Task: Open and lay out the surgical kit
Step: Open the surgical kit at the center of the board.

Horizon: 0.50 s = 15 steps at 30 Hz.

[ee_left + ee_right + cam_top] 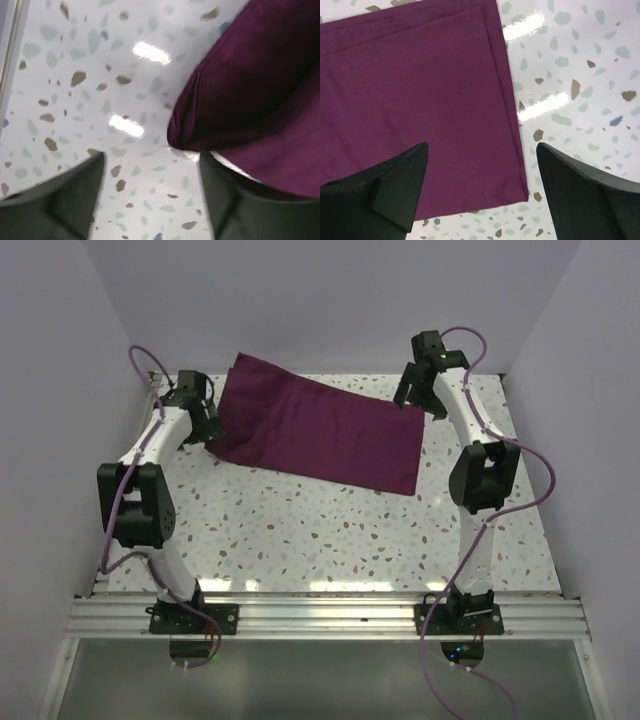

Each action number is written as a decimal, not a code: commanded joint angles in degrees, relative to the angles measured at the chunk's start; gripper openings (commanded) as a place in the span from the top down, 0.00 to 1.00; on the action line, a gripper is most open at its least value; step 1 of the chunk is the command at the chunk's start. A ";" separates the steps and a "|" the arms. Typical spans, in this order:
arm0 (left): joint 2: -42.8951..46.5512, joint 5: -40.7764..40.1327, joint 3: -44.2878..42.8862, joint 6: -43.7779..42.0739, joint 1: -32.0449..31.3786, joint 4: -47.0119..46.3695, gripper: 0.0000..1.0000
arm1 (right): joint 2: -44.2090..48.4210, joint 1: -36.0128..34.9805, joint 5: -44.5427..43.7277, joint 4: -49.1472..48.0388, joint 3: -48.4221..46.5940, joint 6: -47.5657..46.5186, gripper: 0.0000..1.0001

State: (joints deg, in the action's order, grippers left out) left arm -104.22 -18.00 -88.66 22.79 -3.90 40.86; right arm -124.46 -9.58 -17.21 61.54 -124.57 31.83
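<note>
The dark purple cloth wrap (320, 430) lies spread across the far middle of the speckled table. My left gripper (207, 425) is open at the cloth's left edge. In the left wrist view (150, 200) a rounded fold of cloth (260, 90) lies by the right finger (235, 205), with a thin pale shiny strip (227, 164) under its edge. My right gripper (420, 400) is open above the cloth's far right corner. In the right wrist view (480, 190) the near right corner (410, 85) lies flat between the fingers. No steel tray, forceps or tweezers are in sight.
White walls close in the table at the left, back and right. The terrazzo tabletop (330, 530) stretches from the cloth to the aluminium rail (320, 615) where the arm bases are bolted.
</note>
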 commanded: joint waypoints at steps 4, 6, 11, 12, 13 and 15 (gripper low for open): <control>-2.82 5.16 13.07 3.58 3.11 -0.70 0.01 | -5.96 0.27 4.99 -0.71 -7.60 -1.86 0.07; -2.65 6.22 15.79 4.19 3.11 -1.40 0.01 | -7.37 0.27 5.78 -1.42 -8.23 -2.56 0.07; -0.37 7.45 18.26 4.29 3.11 -1.40 0.02 | -10.70 1.06 8.25 -4.14 -11.65 -3.97 0.07; 0.68 7.71 18.35 4.46 3.02 -1.22 0.03 | -12.02 1.58 8.42 -4.58 -12.27 -3.97 0.07; 1.30 8.24 18.52 4.46 3.02 -0.96 0.04 | -12.55 1.93 8.86 -5.80 -13.14 -3.97 0.07; 3.92 9.38 19.84 4.81 2.85 -0.87 0.06 | -13.78 3.07 8.86 -7.39 -13.06 -3.01 0.09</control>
State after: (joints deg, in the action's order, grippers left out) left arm -105.49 -10.74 -69.95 26.39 -0.80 40.38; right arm -137.12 -8.60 -10.26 58.11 -134.47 29.47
